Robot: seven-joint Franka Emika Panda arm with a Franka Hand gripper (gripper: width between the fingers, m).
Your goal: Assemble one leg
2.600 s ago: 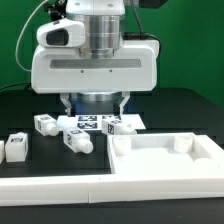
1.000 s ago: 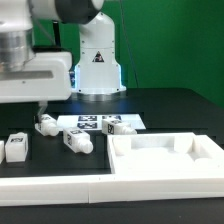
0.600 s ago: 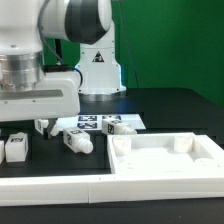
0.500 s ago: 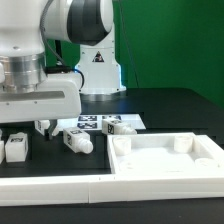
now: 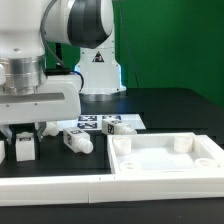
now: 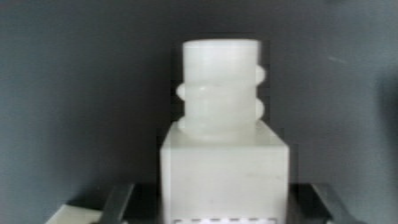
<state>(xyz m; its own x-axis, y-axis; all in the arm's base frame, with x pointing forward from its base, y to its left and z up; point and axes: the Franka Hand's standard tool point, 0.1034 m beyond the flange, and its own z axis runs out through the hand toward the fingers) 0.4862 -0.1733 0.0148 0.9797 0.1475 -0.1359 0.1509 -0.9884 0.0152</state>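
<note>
The leg [image 5: 27, 148], a short white peg with a black-and-white tag, lies on the black table at the exterior view's left. My gripper [image 5: 25, 140] has come down over it, one finger on each side. In the wrist view the leg [image 6: 222, 150] fills the middle, blocky body near the jaws and narrower rounded end pointing away. The dark fingers [image 6: 125, 203] flank the body with a gap on both sides. My gripper [image 6: 222, 208] is open around the leg and is not squeezing it.
Other like legs lie close by: one [image 5: 46, 128] just beyond my hand, one [image 5: 78, 141] lying on its side, one [image 5: 119, 127] by the marker board [image 5: 92, 122]. The large white tray-like part [image 5: 165, 165] fills the front right. The robot base [image 5: 97, 70] stands behind.
My hand moved from above the marker board to the exterior view's left, then dropped lower. Its fingers now straddle the second leg from the left, which has not moved.
</note>
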